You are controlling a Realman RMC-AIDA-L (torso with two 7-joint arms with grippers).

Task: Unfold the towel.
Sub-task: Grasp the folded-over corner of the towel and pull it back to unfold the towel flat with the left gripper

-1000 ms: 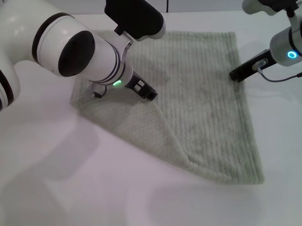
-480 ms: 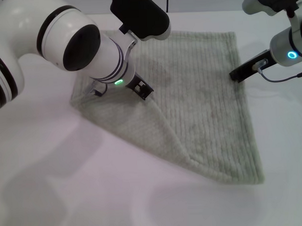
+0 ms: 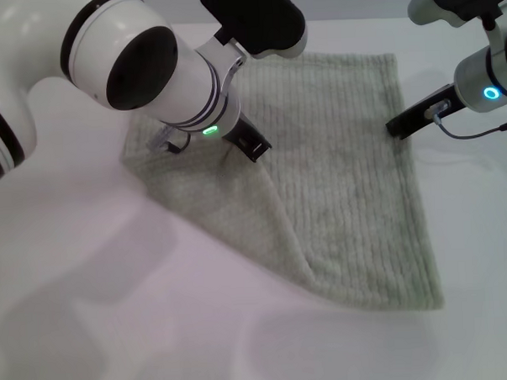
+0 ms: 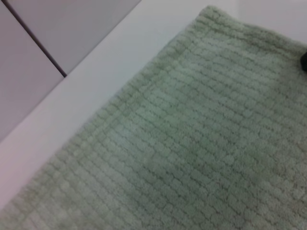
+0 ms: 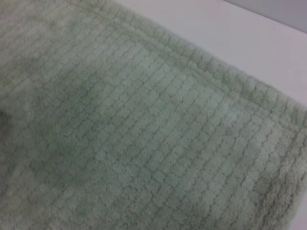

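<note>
Head view: left gripper (image 3: 250, 145) low on the towel (image 3: 346, 194), jaws unclear | right gripper (image 3: 412, 118) at right edge, jaws unclear too | tip: peel the folded flap (image 3: 216, 200) outward, slow, keeping it flat on the table (image 3: 91, 315)

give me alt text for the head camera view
A pale green towel lies on a white table, its left part folded over diagonally. The left gripper is low over the fold; the right gripper is at the towel's right edge.
</note>
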